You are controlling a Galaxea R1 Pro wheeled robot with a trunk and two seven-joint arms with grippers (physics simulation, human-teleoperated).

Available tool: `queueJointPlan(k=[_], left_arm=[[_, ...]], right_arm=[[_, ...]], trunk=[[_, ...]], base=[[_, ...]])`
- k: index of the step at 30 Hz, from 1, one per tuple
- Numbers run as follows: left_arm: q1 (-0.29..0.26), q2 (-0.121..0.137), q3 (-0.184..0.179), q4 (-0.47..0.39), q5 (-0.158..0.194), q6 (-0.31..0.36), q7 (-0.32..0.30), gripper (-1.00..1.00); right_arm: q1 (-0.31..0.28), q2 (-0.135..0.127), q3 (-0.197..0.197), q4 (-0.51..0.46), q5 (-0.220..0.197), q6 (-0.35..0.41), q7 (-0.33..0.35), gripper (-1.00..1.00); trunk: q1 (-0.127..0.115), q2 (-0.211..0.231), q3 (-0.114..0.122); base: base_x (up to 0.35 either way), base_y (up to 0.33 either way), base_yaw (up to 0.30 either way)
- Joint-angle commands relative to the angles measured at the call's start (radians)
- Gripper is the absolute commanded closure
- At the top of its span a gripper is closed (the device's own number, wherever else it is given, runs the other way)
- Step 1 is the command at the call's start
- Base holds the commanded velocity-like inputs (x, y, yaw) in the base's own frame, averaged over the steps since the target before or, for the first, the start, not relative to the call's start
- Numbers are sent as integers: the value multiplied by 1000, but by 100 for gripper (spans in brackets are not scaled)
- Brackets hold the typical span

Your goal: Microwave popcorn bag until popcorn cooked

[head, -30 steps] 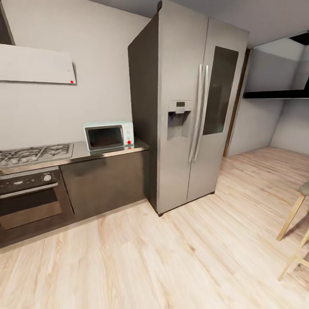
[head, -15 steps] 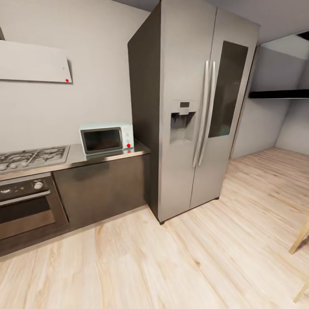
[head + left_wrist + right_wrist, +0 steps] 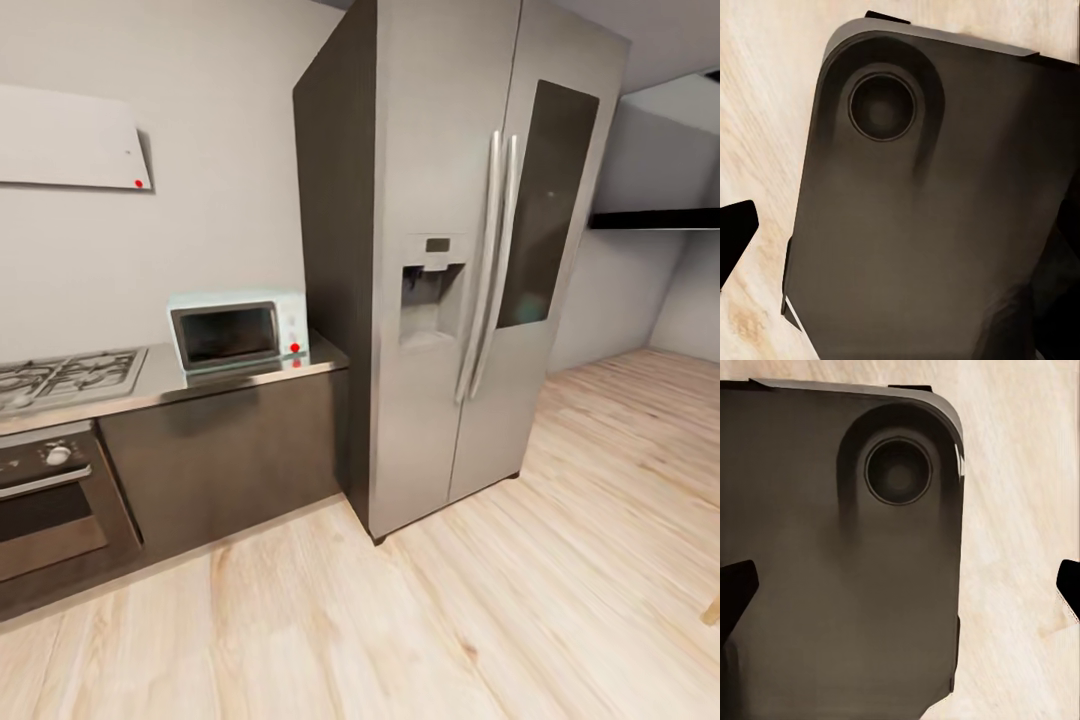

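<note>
Mint-blue microwave (image 3: 238, 331) sits at eleven o'clock on grey worktop (image 3: 160, 385), beside fridge (image 3: 455, 260). Popcorn bag unseen. Tool spread: cannot tell. Risk: base clipping fridge on approach.

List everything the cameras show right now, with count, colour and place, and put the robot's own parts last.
microwave: one, pale mint-blue with dark glass door, on the countertop beside the fridge, door shut.
countertop: one, glossy grey, along the wall at left.
gas hob: one, steel, set into the countertop left of the microwave.
oven: one, dark with steel front, under the hob.
cabinet: one, dark brown, below the microwave.
hood: one, flat pale grey, on the wall above the hob.
fridge: one, steel, two doors with dispenser, right of the countertop.
floor: pale wood planks.
robot base: dark, seen from above in both wrist views; dark finger tips at those pictures' edges, hand state unclear.
</note>
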Motion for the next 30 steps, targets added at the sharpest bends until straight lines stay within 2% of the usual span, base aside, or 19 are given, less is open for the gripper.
queueJointPlan(k=[1,30], left_arm=[[1,0,2,-2,5,-1,1,-100],[1,0,2,-2,4,-3,1,-100]], right_arm=[[0,0,1,0,0,-3,-1,-100],[0,0,1,0,0,-1,-3,-100]], trunk=[[1,0,-1],[1,0,-1]], base=[[324,0,0],[324,0,0]])
